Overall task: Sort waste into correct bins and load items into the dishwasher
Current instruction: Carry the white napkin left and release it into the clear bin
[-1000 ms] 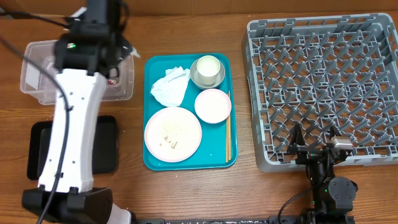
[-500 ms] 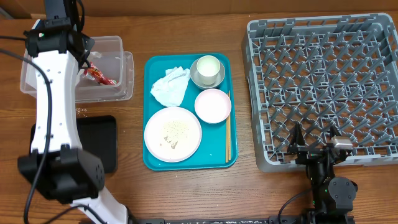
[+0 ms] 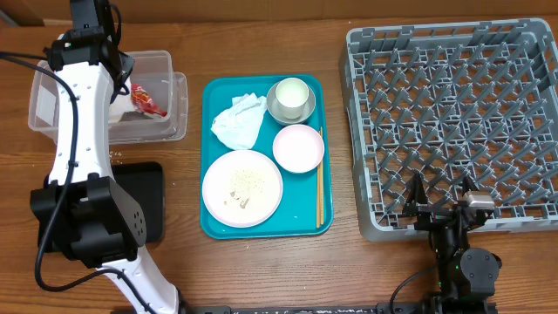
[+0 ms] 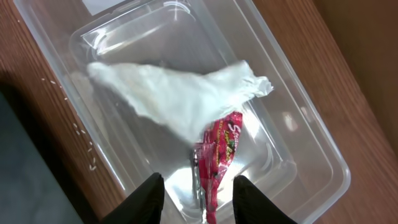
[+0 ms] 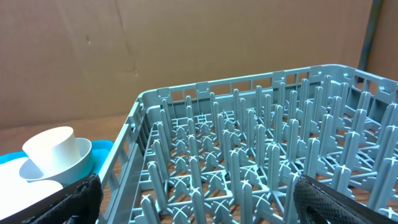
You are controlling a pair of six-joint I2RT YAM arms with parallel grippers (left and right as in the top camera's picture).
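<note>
Wrapper (image 3: 146,99) is the red crinkly one and it's lying inside the clear tub (image 3: 172,119) at the far left of the table (image 3: 261,270), next to a crumpled white sheet (image 4: 180,99) that's in the tub too. Left hand (image 4: 198,202) hangs right over it, fingers (image 4: 149,199) spread apart with the wrapper's lower end showing in the gap between them, not pinched by either as far as I can see. A few rice grains (image 4: 81,130) are scattered on the wood just outside the tub wall. Black tray (image 3: 150,202) sits just in front of the tub, partly under the arm. Then the teal tray (image 3: 305,222) in the middle has the napkin (image 3: 240,120), the plate (image 3: 261,201) with bits of rice on it, the bowl (image 3: 298,147), the cup (image 3: 291,92) sitting in another bowl (image 3: 281,113), and the chopsticks (image 3: 319,187) along its right edge. Rack (image 3: 453,105) is over on the right, and the right hand (image 3: 441,194) sits at its near edge, spread wide, holding nothing.
</note>
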